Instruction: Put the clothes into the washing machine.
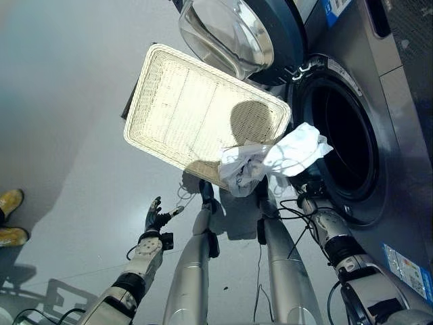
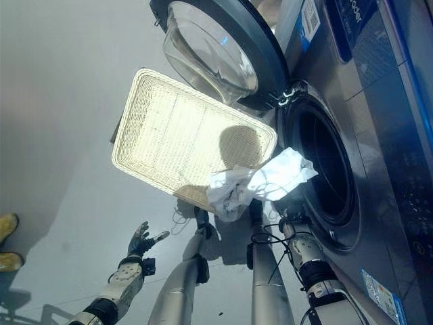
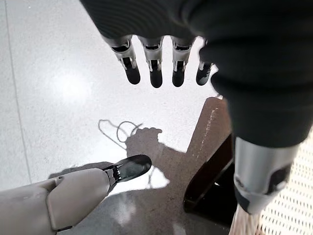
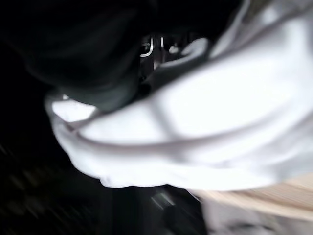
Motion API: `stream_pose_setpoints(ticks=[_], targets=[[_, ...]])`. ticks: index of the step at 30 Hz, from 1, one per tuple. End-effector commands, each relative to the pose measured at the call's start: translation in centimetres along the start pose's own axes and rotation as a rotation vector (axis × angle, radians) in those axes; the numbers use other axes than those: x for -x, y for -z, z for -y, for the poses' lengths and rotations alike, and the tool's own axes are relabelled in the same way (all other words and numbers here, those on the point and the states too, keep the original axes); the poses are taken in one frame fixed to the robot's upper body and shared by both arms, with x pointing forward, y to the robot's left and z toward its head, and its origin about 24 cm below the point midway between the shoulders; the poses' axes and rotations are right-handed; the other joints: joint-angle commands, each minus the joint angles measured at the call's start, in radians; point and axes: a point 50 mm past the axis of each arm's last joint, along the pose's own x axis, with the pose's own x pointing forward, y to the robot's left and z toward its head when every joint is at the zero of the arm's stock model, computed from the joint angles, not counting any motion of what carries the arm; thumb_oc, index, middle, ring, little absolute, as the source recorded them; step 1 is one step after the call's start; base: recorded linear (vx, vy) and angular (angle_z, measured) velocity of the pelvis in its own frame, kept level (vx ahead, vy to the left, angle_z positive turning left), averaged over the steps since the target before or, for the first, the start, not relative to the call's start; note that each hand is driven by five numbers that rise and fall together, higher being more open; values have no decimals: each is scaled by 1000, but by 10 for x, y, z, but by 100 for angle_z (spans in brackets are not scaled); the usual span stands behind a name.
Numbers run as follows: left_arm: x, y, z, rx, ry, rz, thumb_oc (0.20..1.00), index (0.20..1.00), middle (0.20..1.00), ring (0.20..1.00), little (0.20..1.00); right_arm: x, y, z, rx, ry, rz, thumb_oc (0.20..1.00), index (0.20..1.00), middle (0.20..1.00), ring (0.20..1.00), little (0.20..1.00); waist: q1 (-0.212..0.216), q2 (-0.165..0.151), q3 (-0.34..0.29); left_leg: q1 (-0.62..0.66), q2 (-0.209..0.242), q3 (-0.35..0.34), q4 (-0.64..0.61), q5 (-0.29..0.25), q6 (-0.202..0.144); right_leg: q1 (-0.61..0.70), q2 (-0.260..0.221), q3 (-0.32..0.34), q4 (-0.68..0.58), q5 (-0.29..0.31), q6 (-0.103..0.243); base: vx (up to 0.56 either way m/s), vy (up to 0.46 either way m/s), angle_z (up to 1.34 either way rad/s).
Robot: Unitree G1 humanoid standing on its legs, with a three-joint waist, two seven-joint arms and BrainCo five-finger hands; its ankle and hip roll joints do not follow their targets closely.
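A crumpled white cloth (image 1: 291, 152) hangs in the air between the near corner of a pale wicker basket (image 1: 183, 108) and the dark round drum opening (image 1: 345, 142) of a grey washing machine. My right hand (image 1: 308, 189) comes up under the cloth and is shut on it. In the right wrist view the cloth (image 4: 195, 122) wraps over the hand's dark cover (image 4: 88, 54). The machine's glass door (image 1: 230, 34) stands swung open beyond the basket. My left hand (image 1: 155, 217) hovers over the floor at lower left, its fingers (image 3: 156, 73) straight, holding nothing.
The basket rests on a dark stand (image 3: 210, 181) just left of the machine. A person's yellow shoes (image 1: 10, 217) stand at the far left edge. Grey floor (image 1: 61, 122) spreads out to the left of the basket.
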Motion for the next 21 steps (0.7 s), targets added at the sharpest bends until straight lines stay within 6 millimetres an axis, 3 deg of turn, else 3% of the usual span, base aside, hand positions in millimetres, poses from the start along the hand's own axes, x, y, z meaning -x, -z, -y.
stream_pose_setpoints(ticks=[1, 6, 8, 9, 11, 15, 17, 18, 19, 21], targets=[[0, 0, 8, 28, -6, 9, 1000, 1000, 1000, 1000, 1000, -4, -32, -21, -78, 3, 191, 200, 200, 200, 200, 200, -30, 44, 2, -28, -76, -9, 135, -126, -10, 39, 28, -80, -54, 0, 23, 41, -49, -18], [-1, -3, 11, 3, 15, 18, 1000, 1000, 1000, 1000, 1000, -11, -78, -80, -220, -40, 474, 200, 200, 200, 200, 200, -28, 69, 2, -30, -70, 0, 140, -130, -22, 37, 20, -88, -49, -10, 22, 34, -65, -5], [-1, -3, 11, -3, 18, 17, 1000, 1000, 1000, 1000, 1000, -10, -87, -93, -250, -51, 522, 200, 200, 200, 200, 200, -26, 72, 2, -30, -69, 0, 143, -132, -23, 37, 19, -89, -45, -14, 22, 35, -60, -2], [0, -1, 7, -17, 21, 13, 1000, 1000, 1000, 1000, 1000, -1, -122, -127, -321, -90, 680, 200, 200, 200, 200, 200, -21, 79, 2, -33, -67, -5, 150, -138, -27, 35, 17, -99, -34, -24, 19, 54, -94, 0], [1, 0, 5, -22, 22, 11, 1000, 1000, 1000, 1000, 1000, 4, -131, -136, -344, -103, 729, 200, 200, 200, 200, 200, -19, 80, 2, -35, -66, -6, 152, -138, -28, 33, 18, -101, -31, -26, 18, 37, -77, 0], [1, 1, -9, -43, 9, 2, 1000, 1000, 1000, 1000, 1000, 33, -176, -172, -454, -167, 962, 200, 200, 200, 200, 200, -19, 72, 2, -45, -58, -11, 148, -133, -34, 26, 26, -108, -26, -29, 13, 30, -75, -7], [1, 1, -11, -44, 7, 0, 1000, 1000, 1000, 1000, 1000, 39, -183, -178, -472, -187, 1005, 200, 200, 200, 200, 200, -19, 70, 2, -45, -57, -12, 148, -134, -34, 27, 27, -109, -25, -31, 13, 26, -42, 2], [1, 1, -14, -47, 3, -3, 1000, 1000, 1000, 1000, 1000, 51, -193, -189, -511, -226, 1076, 200, 200, 200, 200, 200, -22, 65, 2, -46, -53, -11, 144, -132, -37, 27, 31, -110, -25, -32, 11, 42, -69, 0], [-1, -1, -21, -52, -2, -7, 1000, 1000, 1000, 1000, 1000, 76, -212, -202, -604, -282, 1221, 200, 200, 200, 200, 200, -29, 55, 2, -52, -48, -9, 145, -131, -40, 20, 35, -112, -21, -33, 9, 52, -85, -1], [-2, -3, -25, -55, 0, -11, 1000, 1000, 1000, 1000, 1000, 95, -224, -208, -665, -336, 1326, 200, 200, 200, 200, 200, -35, 50, 2, -61, -43, -7, 149, -130, -42, 12, 38, -112, -14, -36, 7, 24, -35, -2]])
